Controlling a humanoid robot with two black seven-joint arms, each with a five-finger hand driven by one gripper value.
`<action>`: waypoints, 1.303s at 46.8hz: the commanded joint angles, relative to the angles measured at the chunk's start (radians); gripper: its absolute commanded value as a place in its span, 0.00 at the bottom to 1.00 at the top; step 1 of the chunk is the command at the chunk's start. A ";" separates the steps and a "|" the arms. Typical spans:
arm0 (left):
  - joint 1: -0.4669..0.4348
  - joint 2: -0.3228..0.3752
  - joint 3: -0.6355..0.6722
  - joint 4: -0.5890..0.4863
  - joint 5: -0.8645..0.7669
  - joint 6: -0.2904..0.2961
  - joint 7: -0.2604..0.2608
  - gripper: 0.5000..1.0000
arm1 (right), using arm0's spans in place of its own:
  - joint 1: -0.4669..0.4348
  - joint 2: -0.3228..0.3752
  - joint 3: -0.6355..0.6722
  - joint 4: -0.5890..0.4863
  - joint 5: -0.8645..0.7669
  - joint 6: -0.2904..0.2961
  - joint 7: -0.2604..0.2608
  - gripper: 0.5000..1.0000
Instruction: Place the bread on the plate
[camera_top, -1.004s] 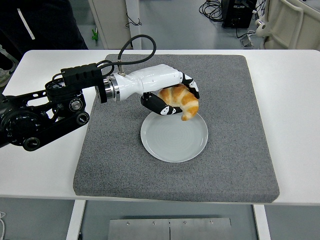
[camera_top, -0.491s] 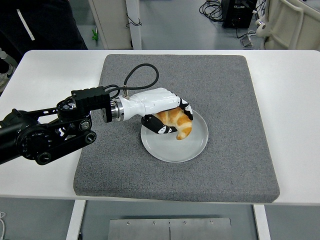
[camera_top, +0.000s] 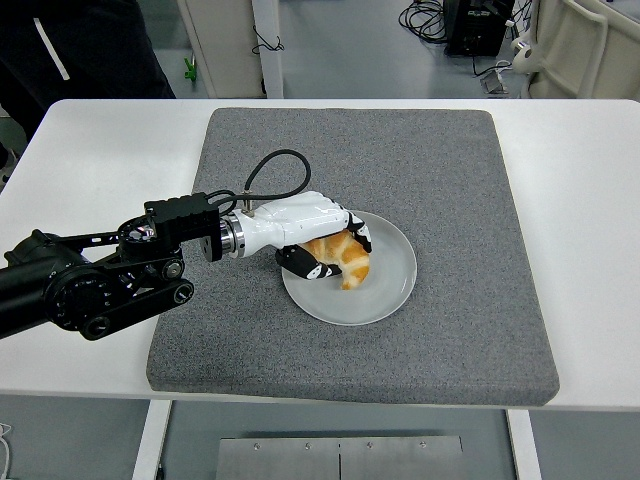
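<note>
The bread is a golden croissant (camera_top: 345, 260) lying on the left part of a round white plate (camera_top: 385, 280), which sits on the grey mat. My left hand (camera_top: 325, 245), white with black fingers, comes in from the left and is still curled around the croissant, its fingers over the top and thumb below. The croissant's lower tip rests on the plate. My right arm is not in view.
The grey mat (camera_top: 450, 180) covers the middle of the white table (camera_top: 580, 200). My black left forearm (camera_top: 90, 285) lies over the mat's left edge. A person in dark clothes (camera_top: 80, 50) stands at the top left.
My left hand has carried the croissant down and toward me, from above the plate's far rim to down on the plate's left part. The arm has mainly moved down.
</note>
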 joint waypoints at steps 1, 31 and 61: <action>0.000 -0.007 0.001 0.003 0.000 0.001 0.000 0.05 | 0.000 0.000 0.000 0.000 0.000 0.000 0.000 1.00; 0.014 -0.061 0.001 0.053 -0.003 0.013 0.000 0.09 | 0.000 0.000 0.000 0.000 0.000 0.000 0.000 1.00; 0.025 -0.067 0.001 0.053 -0.023 0.013 -0.006 0.82 | 0.000 0.000 0.000 0.000 0.000 0.000 0.000 1.00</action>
